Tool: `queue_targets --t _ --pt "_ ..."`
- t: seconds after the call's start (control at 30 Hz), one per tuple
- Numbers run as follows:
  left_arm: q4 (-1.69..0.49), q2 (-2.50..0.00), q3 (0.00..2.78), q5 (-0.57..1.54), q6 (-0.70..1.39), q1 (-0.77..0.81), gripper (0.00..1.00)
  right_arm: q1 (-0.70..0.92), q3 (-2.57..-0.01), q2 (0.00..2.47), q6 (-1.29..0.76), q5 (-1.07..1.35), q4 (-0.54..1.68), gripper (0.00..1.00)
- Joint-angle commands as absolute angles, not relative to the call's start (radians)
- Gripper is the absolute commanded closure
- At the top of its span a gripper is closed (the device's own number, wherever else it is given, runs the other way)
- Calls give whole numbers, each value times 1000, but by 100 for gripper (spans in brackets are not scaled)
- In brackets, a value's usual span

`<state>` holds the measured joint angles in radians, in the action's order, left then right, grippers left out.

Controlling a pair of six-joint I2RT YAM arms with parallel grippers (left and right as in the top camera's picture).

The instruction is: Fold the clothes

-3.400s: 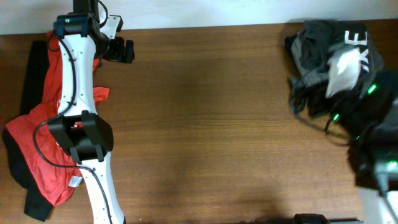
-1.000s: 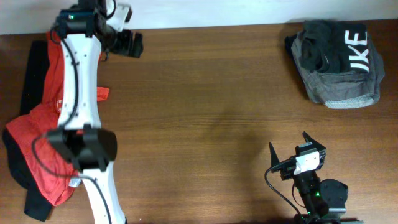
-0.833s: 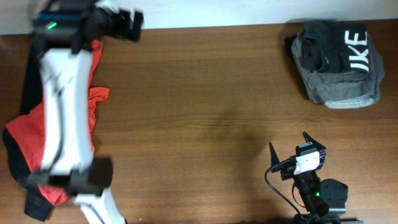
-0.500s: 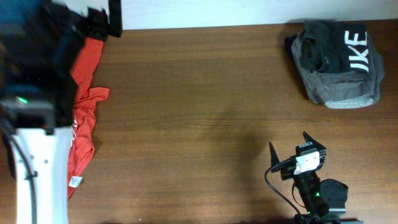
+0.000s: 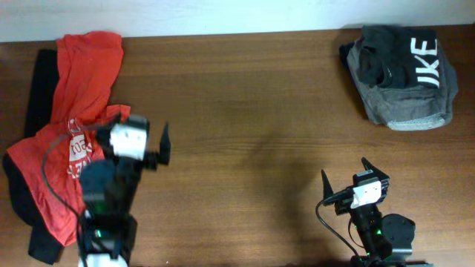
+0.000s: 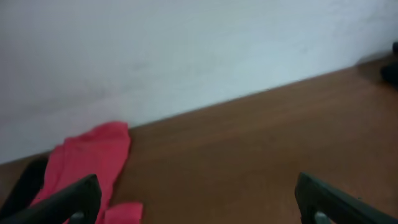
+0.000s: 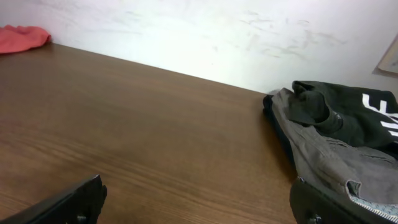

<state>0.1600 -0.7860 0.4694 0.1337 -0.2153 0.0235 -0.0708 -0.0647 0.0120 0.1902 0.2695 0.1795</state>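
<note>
The black-green shirt point(image 5: 401, 74) with white letters lies folded in a bundle at the table's far right corner; it also shows in the right wrist view point(image 7: 348, 137). The red shirt point(image 5: 82, 81) with white print lies crumpled and spread along the left edge; it also shows in the left wrist view point(image 6: 87, 162) and, small, in the right wrist view point(image 7: 22, 37). My left gripper point(image 5: 130, 132) is open and empty by the red shirt's right edge, its fingers point(image 6: 68, 202) wide apart. My right gripper point(image 5: 347, 176) is open and empty near the front right, far from both shirts.
Black cloth point(image 5: 41, 81) lies under the red shirt along the left edge and shows again at the front left point(image 5: 22, 204). A white wall point(image 7: 186, 31) runs behind the table's far edge. The brown wooden table point(image 5: 252, 133) stretches between the two shirts.
My left arm has pulled back from the far left corner to the front left, uncovering the red shirt. My right arm left the folded shirt earlier and has since stayed still.
</note>
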Motion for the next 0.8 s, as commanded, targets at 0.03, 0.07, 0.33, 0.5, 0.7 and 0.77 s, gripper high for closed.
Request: queue_targets --t 0.03,0.07,0.33,0.5,0.7,0.77 --pt "239 -636 261 134 -206 17 1 -65 -58 3 183 260 182 1" --pt "262 -606 221 134 -206 17 1 -65 -58 3 183 260 182 1" --pt "339 -387 7 130 -206 17 1 -65 -58 3 183 260 182 1" --pt "226 -273 10 107 -207 15 1 -65 -58 3 183 260 182 1" --pt "55 -133 10 106 -207 10 1 -65 -58 3 183 260 182 1" --pt "0 -86 10 106 -218 9 1 -65 -58 3 183 260 182 1"
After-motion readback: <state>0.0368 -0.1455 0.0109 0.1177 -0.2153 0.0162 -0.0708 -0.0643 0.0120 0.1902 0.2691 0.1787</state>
